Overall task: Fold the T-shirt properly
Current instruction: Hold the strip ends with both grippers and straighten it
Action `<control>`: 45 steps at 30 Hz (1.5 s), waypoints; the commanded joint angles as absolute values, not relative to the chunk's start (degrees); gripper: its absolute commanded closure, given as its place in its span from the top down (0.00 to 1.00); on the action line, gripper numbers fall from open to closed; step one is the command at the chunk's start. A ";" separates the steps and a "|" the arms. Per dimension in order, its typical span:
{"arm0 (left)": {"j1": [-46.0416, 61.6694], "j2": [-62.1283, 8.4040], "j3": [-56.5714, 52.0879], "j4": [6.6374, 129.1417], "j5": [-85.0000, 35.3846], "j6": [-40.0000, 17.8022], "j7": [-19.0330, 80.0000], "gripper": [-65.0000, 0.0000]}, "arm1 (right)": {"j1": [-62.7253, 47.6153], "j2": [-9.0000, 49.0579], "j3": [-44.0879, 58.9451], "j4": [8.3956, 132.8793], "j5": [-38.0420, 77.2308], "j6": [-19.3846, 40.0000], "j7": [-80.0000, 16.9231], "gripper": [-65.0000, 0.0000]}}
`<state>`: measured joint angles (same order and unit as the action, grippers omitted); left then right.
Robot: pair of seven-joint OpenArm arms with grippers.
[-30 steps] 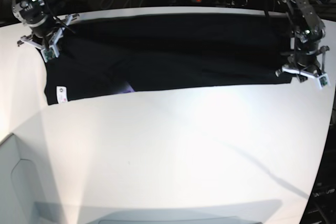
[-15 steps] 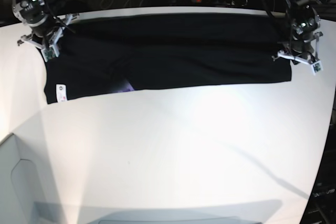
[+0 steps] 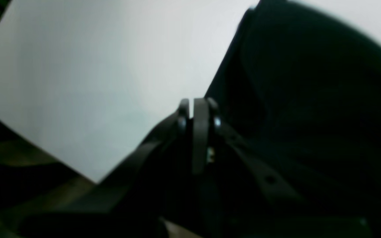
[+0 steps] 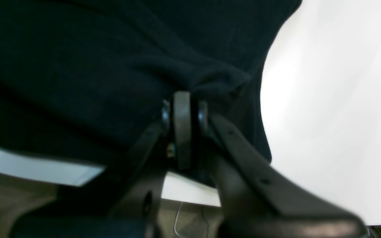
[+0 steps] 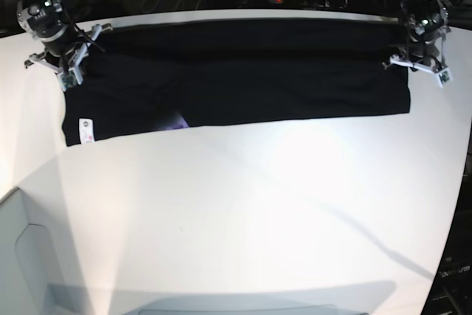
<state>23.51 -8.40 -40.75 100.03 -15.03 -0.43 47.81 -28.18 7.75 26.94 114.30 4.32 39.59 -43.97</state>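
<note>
Item: T-shirt [image 5: 243, 79], black, lying as a long band along the far edge of the white table [image 5: 243, 219], spanning nearly from the far left corner to the far right corner, a white tag [image 5: 85, 131] showing at its near left corner and a small purple patch [image 5: 177, 122] peeking at its near edge. Step in hand, as judged: a lengthwise fold is being carried out, both arms working the far corners of the band. Right gripper [image 4: 182, 99], at the far left corner, is pinching a bunched ridge of cloth, jaws closed tight on it. Left gripper [image 3: 197, 105], at the far right corner, is sitting with jaws pressed together at the cloth's side edge; whether fabric is caught between them cannot be told. Both wrists are pointing downward over the table, fingers angled toward the shirt. Next move is likely calling for both grippers to open and let go of the cloth, the layer already being laid down
</note>
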 commanded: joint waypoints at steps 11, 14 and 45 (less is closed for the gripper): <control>24.40 -9.01 -41.01 99.03 -14.81 -0.40 46.90 0.00 | -28.26 9.63 25.89 111.96 4.44 40.00 -43.12 0.01; 24.92 -9.10 -41.10 99.21 -17.45 -0.40 46.90 0.01 | -28.70 10.15 24.66 111.87 4.44 40.00 -43.12 0.16; 29.05 -9.01 -42.68 100.97 -25.01 -0.31 46.90 0.68 | -24.31 7.60 18.86 109.05 4.53 40.00 -43.12 0.51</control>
<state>28.82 -8.38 -42.57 100.27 -24.95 -0.38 47.57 -24.60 7.11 18.68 108.16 3.77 39.57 -44.31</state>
